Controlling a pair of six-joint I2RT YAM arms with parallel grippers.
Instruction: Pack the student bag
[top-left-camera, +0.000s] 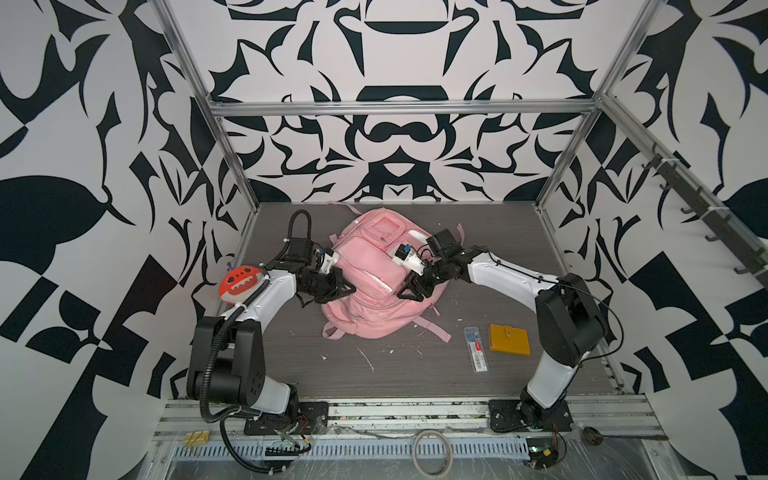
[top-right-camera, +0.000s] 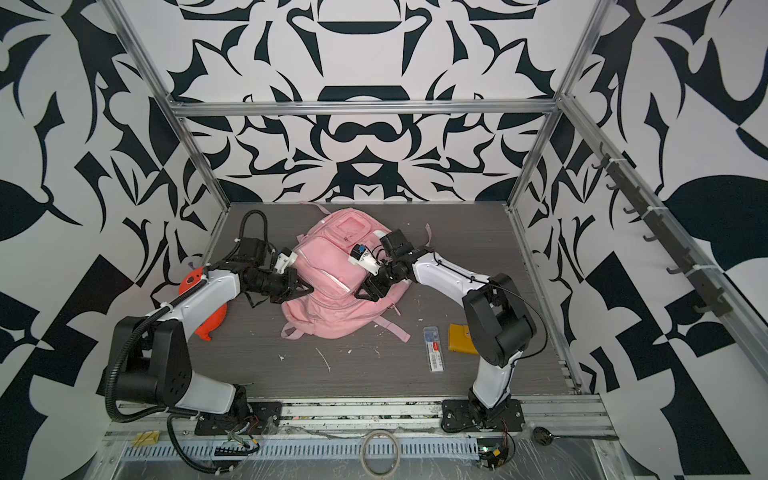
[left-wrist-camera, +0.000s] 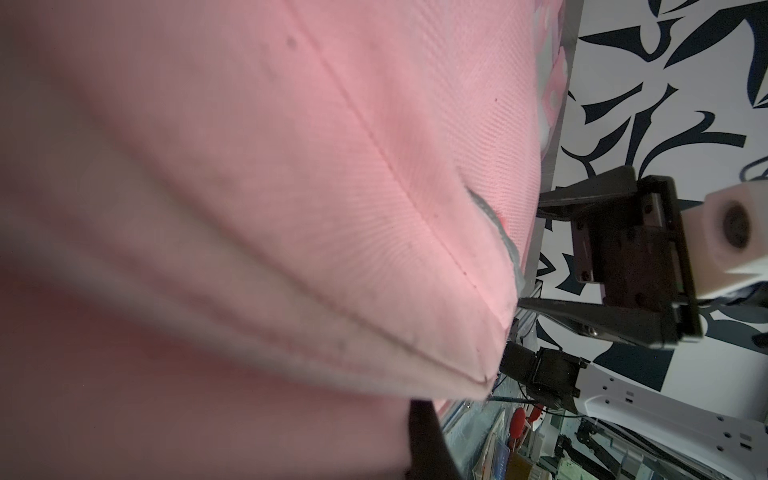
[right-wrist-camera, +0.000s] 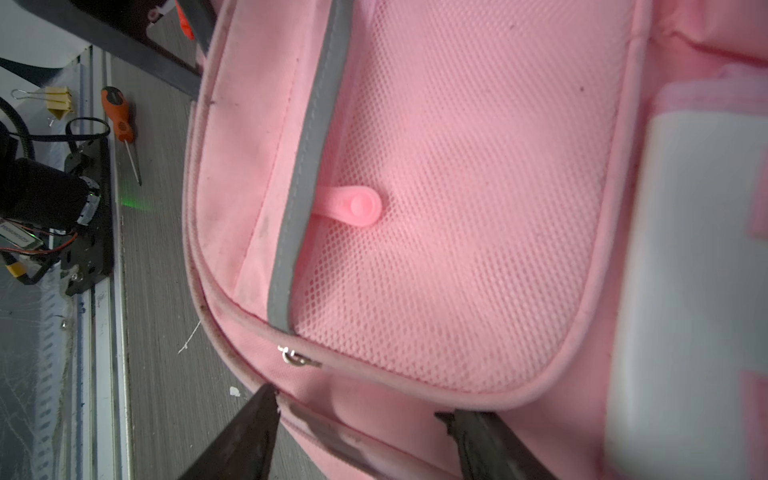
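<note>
Barely begun, by my reading: nothing looks packed yet. The left fingers (top-left-camera: 344, 287) are pressed together at the left edge of the bag (top-left-camera: 365, 309), seemingly pinching a fold of its pink cloth, which fills the left wrist view. The right fingers (top-left-camera: 410, 292) are spread and empty over the bag's front pocket, near a metal zip slider (right-wrist-camera: 297, 358). The bag lies mid-worktop (top-left-camera: 395, 374). A red toy (top-left-camera: 239, 284) to its left, and a yellow wallet (top-left-camera: 509, 338) and clear case (top-left-camera: 476, 347) to its right, wait outside.

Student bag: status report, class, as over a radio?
Left gripper shut on student bag, left edge. Right gripper open over mesh front pocket. Yellow wallet, plush toy lying outside.
</note>
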